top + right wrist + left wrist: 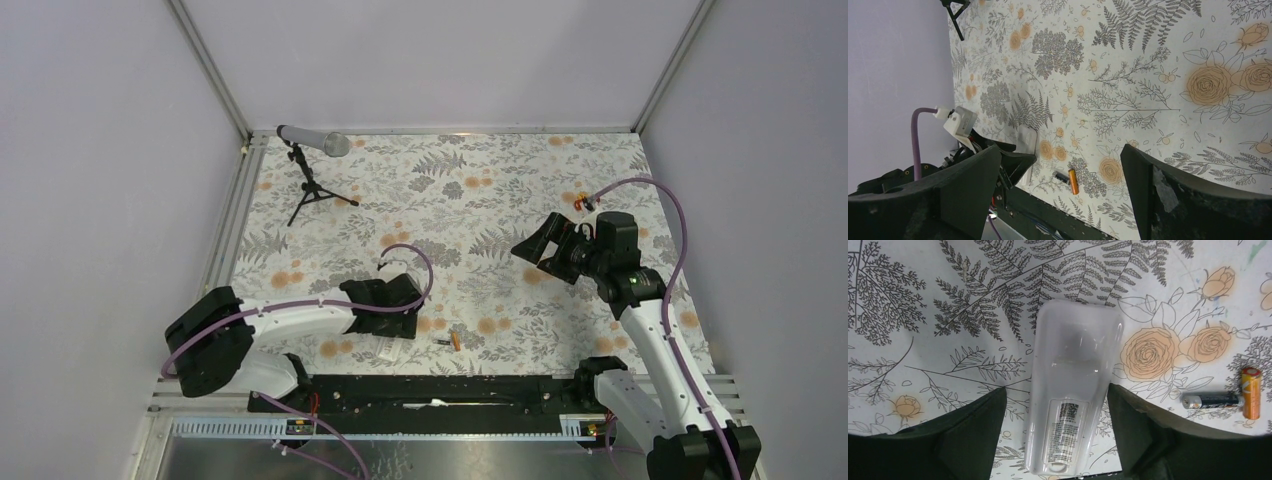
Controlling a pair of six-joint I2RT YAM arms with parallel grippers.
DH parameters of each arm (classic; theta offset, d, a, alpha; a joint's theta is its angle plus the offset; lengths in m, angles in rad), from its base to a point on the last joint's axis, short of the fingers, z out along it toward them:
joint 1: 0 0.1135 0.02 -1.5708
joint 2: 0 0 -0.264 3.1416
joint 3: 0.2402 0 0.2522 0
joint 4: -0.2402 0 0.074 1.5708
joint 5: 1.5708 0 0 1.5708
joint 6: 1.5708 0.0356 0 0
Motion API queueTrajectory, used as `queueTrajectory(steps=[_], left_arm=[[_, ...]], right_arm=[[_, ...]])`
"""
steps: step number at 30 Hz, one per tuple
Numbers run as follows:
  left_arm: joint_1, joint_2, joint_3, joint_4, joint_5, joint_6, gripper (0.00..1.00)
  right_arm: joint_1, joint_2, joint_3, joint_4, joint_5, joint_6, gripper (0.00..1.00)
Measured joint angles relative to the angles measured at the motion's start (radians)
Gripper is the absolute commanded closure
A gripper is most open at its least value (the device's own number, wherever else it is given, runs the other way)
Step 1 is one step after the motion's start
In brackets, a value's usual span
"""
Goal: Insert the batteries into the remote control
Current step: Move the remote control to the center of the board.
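My L claw (1055, 392) is apart, straddling the remote control (1073, 385) mid-frame on the table (923, 365), not clamped yet. R claw (1060, 150) apart, empty. Batteries (1228, 397) lie lower right, near remote. Risk: L claw sits off-centre, so squeeze cd shove/twist the slick remote, maybe into them.

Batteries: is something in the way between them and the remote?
Almost nothing. The batteries lie on the flowered cloth to one side of the remote control, with bare cloth between them. The left tool is open astride the remote, and one finger sits on the batteries' side.
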Motion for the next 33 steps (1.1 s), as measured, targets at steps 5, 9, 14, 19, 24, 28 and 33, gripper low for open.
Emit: queueTrajectory(steps=[5,9,14,19,24,28,33], left_arm=[[0.000,0.013,-0.001,0.010,-0.011,-0.039,0.42],[0.000,0.056,0.041,-0.010,-0.033,-0.098,0.49],[0.006,0.171,0.201,-0.073,-0.103,-0.180,0.50],[0.056,0.269,0.348,-0.084,-0.164,-0.240,0.49],[0.149,0.341,0.394,-0.089,-0.182,-0.271,0.45],[0.181,0.391,0.430,-0.103,-0.190,-0.312,0.39],[0.186,0.398,0.429,-0.108,-0.188,-0.379,0.14]], right_arm=[[0.000,-0.015,-0.014,-0.014,0.000,0.001,0.04],[0.000,-0.026,-0.024,-0.032,0.002,0.005,0.06],[0.000,-0.031,-0.026,-0.041,0.019,0.015,0.08],[0.001,-0.039,-0.034,-0.045,0.020,0.018,0.08],[0.008,-0.055,-0.066,-0.048,0.019,0.023,0.07],[0.016,-0.064,-0.089,-0.046,0.019,0.018,0.05],[0.047,-0.089,-0.122,-0.039,0.019,0.005,0.05]])
